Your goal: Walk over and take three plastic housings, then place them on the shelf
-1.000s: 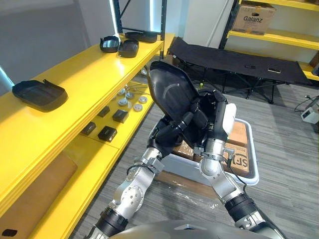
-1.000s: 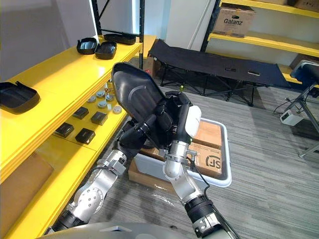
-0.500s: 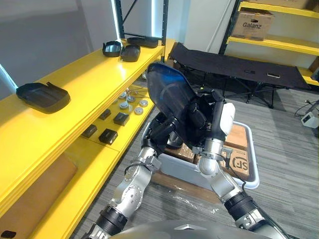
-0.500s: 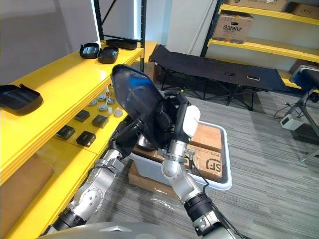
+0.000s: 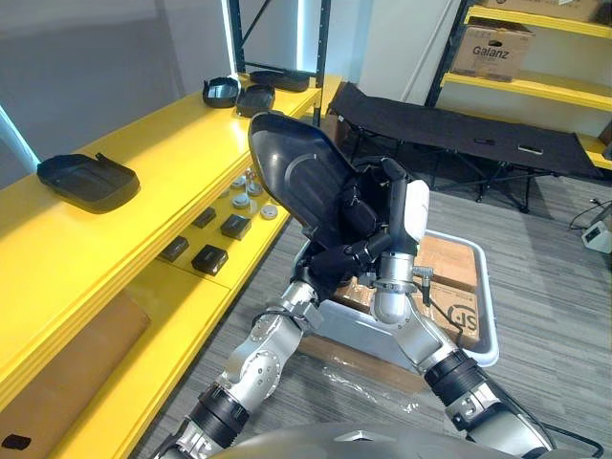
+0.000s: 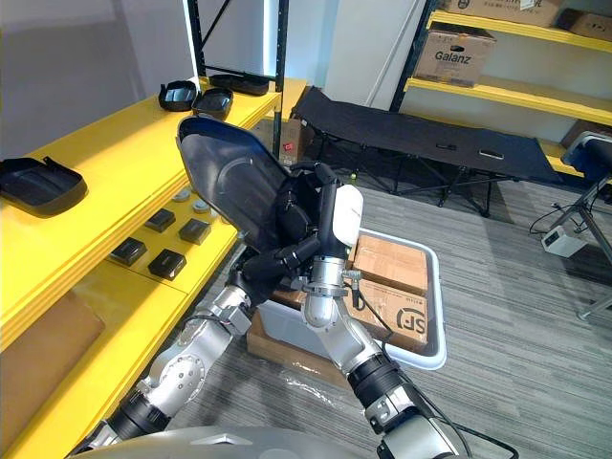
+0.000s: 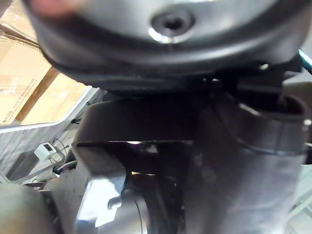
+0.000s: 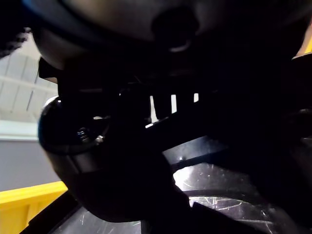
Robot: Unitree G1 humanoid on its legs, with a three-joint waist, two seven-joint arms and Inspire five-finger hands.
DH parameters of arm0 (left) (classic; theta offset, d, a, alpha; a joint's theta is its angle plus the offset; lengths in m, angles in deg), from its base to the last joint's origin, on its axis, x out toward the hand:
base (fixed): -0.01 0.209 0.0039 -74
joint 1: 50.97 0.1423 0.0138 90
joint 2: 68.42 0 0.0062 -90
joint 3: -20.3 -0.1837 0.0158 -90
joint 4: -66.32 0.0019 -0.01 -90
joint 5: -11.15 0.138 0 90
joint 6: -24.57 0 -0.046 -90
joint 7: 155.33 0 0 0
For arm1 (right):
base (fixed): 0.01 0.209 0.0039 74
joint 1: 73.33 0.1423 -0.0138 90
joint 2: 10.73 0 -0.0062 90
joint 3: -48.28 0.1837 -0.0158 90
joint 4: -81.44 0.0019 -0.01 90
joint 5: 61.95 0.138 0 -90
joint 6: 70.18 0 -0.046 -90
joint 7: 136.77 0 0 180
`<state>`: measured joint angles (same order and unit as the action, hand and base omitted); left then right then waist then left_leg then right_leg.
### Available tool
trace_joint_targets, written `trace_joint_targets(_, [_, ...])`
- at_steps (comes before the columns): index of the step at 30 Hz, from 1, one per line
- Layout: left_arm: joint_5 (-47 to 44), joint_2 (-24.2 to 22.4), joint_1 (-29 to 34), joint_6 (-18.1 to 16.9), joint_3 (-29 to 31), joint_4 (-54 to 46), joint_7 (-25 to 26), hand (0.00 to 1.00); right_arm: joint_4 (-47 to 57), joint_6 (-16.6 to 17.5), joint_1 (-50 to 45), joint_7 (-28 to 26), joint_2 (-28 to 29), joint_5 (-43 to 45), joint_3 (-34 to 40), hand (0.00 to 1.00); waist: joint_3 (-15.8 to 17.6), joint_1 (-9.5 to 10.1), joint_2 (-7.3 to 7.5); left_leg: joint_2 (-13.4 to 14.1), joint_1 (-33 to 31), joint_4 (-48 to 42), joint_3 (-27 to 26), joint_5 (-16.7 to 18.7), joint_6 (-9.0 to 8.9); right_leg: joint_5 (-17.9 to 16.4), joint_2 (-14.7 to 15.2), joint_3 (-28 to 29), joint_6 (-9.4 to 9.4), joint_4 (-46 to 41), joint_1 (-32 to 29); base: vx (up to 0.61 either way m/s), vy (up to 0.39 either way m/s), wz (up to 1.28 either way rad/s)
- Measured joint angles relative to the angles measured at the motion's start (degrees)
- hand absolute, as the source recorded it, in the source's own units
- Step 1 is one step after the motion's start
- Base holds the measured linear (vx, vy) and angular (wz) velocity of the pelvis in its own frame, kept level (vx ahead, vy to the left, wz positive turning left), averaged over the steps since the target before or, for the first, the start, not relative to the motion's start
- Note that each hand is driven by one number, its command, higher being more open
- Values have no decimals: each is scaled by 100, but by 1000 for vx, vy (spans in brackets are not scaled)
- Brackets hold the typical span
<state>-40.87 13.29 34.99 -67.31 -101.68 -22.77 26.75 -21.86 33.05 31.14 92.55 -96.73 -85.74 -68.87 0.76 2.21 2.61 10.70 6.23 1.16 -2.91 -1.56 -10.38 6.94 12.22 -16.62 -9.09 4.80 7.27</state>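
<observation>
Bright, even indoor light comes from overhead, helped by two white light strips (image 5: 228, 43) on the rack uprights behind the yellow shelf (image 5: 143, 182) — both burn out to pure white. The shelf top has a soft sheen and shades the level beneath it. The dark plastic housing (image 5: 298, 177) carries a pale curved highlight (its lower part sits in shade). The right wrist view is very dim — just small glints on the housing. The left wrist view catches glare along its top.

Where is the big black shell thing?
The plastic housing is mid-view in both eye views, held between the left hand and right hand, right of the yellow shelf.
</observation>
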Motion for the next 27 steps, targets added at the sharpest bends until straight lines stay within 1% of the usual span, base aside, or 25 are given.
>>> trace_joint_targets(1, [22, 0, 0, 0, -1, 0, 0, 100, 0, 0, 0, 0, 0, 0, 0, 0, 1, 0, 2, 0, 0, 0, 0, 0, 0, 0, 0, -1, 0, 0, 3, 0, 0, 0])
trace_joint_targets(2, [52, 0, 0, 0, -4, 0, 0, 0, 0, 2, 0, 0, 0, 1, 2, 0, 4, 0, 6, 0, 0, 0, 0, 0, 0, 0, 0, -2, 0, 0, 29, 0, 0, 0])
trace_joint_targets(5, [64, 0, -1, -15, -32, 0, 42, 0, 0, 3, 0, -10, 0, 6, 6, 0, 13, 0, 15, 0, 6, 0, 1, 0, 0, 0, 0, -5, -1, 0, 38, 0, 0, 0])
trace_joint_targets(8, [63, -1, -1, -110, -112, -9, 89, 0, 0, 3, 2, -112, 0, 275, 29, 0, 19, -8, 20, -5, 16, -2, -4, 4, -5, -15, -1, -6, 20, -28, 7, 0, 0, 0])
trace_joint_targets(9, [63, -2, -1, -136, -120, -9, 142, 0, 0, 1, 4, -122, 0, 272, 29, 0, 19, -13, 19, -5, 16, -2, -6, 4, -5, -31, -1, -6, 46, -28, 5, 0, 0, 0])
trace_joint_targets(12, [193, 3, -1, -284, -186, -10, 383, 0, 0, -58, 6, -161, -12, 210, 57, 0, 20, -18, 17, -5, 20, -2, -8, 9, -12, -32, -1, -7, 46, -29, 4, 0, 0, 0])
trace_joint_targets(16, [204, 3, 0, -319, -193, -10, 446, 0, 0, -143, 43, -250, -12, 221, 66, 0, 24, -17, 12, -5, 23, -2, -8, 10, -14, -31, -3, -13, 43, -30, 4, 0, 0, 0])
trace_joint_targets(21, [93, 2, 10, -330, -186, -10, 474, 0, 0, -206, 55, -277, -7, 214, 47, 0, 36, 46, 4, -5, 23, -1, 14, 20, -26, -30, -8, -36, 41, -31, 15, 0, 0, 0])
trace_joint_targets(24, [90, 2, 22, -330, -176, -11, 471, 0, 0, -215, 44, -270, 0, 208, 41, 0, 123, 75, 3, -4, 23, 0, 24, 28, -36, -51, -8, -46, 70, -31, 21, 0, 0, 0])
trace_joint_targets(25, [90, 2, 63, -329, -176, -11, 459, 100, 0, -214, -1, -267, 18, 195, 41, 0, 157, 71, 11, -4, 23, 7, 25, 32, -40, -59, -9, -47, 78, -31, 16, 0, 0, 0])
trace_joint_targets(27, [73, -1, 233, -329, -142, -17, 353, 100, -1, -201, -126, -248, 64, 166, -4, 0, 165, 55, 21, -3, 24, 9, 21, 36, -43, -71, -10, -47, 95, -32, 8, 0, 0, 0])
